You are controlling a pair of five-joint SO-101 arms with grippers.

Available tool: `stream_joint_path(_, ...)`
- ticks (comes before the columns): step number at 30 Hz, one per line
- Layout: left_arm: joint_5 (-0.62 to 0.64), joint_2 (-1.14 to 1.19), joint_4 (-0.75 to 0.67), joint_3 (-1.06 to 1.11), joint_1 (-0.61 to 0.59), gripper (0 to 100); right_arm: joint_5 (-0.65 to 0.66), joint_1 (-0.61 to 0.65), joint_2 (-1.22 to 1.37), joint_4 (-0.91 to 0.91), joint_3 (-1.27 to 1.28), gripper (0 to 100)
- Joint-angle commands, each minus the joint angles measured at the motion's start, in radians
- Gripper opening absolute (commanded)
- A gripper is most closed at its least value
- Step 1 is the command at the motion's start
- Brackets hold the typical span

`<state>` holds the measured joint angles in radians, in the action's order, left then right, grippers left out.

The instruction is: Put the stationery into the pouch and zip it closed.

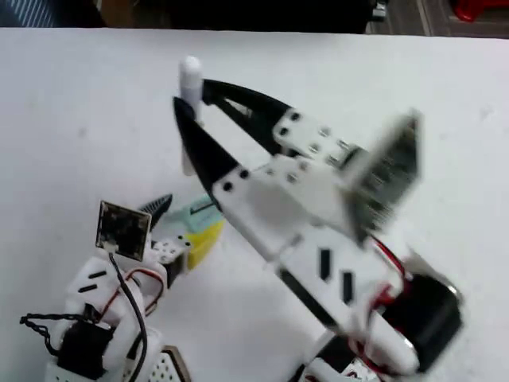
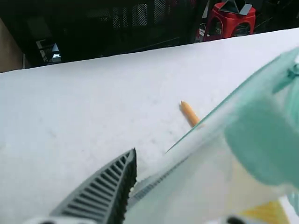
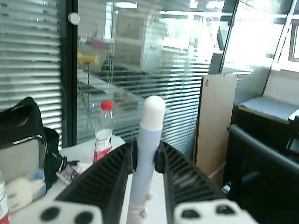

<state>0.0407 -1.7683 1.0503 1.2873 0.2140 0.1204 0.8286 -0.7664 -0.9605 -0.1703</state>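
My right gripper [image 1: 191, 95] is raised over the middle of the white table, shut on a white-capped, pale blue marker [image 1: 189, 79]. In the right wrist view the marker [image 3: 152, 112] stands upright between the black toothed fingers [image 3: 114, 172]. At the lower left, my left gripper [image 1: 176, 227] holds the edge of a translucent teal pouch [image 1: 203, 223] with something yellow inside. The left wrist view shows the pouch [image 2: 243, 154] beside a grey toothed finger [image 2: 110, 189]. An orange pencil [image 2: 189, 113] lies on the table, partly under the pouch's edge.
The white table [image 1: 398, 79] stretches bare toward its far edge. A red object [image 2: 229, 18] sits on the floor beyond it. Behind the raised right gripper are a red-capped bottle [image 3: 103, 130] and a black bag [image 3: 28, 126].
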Motion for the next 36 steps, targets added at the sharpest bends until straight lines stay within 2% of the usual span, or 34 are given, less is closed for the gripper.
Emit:
stream_joint_path(1, -0.008, 0.015, -0.032, -0.005, -0.008, 32, 0.009, -0.01, -0.071, -0.11, -0.003, 1.6)
stream_joint_path(5, -0.008, 0.015, -0.031, -0.005, -0.002, 32, 0.012, -0.01, -0.111, -0.232, 0.009, 1.6)
stream_joint_path(10, -0.008, 0.015, -0.031, -0.005, -0.007, 32, 0.012, -0.012, -0.114, -0.128, 0.124, 1.6)
stream_joint_path(15, -0.008, 0.015, -0.031, -0.005, -0.008, 32, 0.014, -0.018, -0.119, 0.053, 0.33, 1.6)
stream_joint_path(20, -0.008, 0.015, -0.031, -0.005, -0.008, 32, 0.006, -0.082, -0.111, 0.234, 0.509, 1.6)
stream_joint_path(26, -0.006, 0.015, -0.032, -0.006, -0.002, 32, 0.005, -0.03, -0.088, 0.47, 0.623, 1.5)
stream_joint_path(31, -0.006, 0.015, -0.064, -0.005, -0.008, 31, 0.005, 0.002, 0.001, 0.435, 0.583, 1.5)
stream_joint_path(36, -0.012, 0.015, -0.075, -0.005, -0.002, 20, 0.005, 0.001, -0.09, 0.312, 0.591, 1.6)
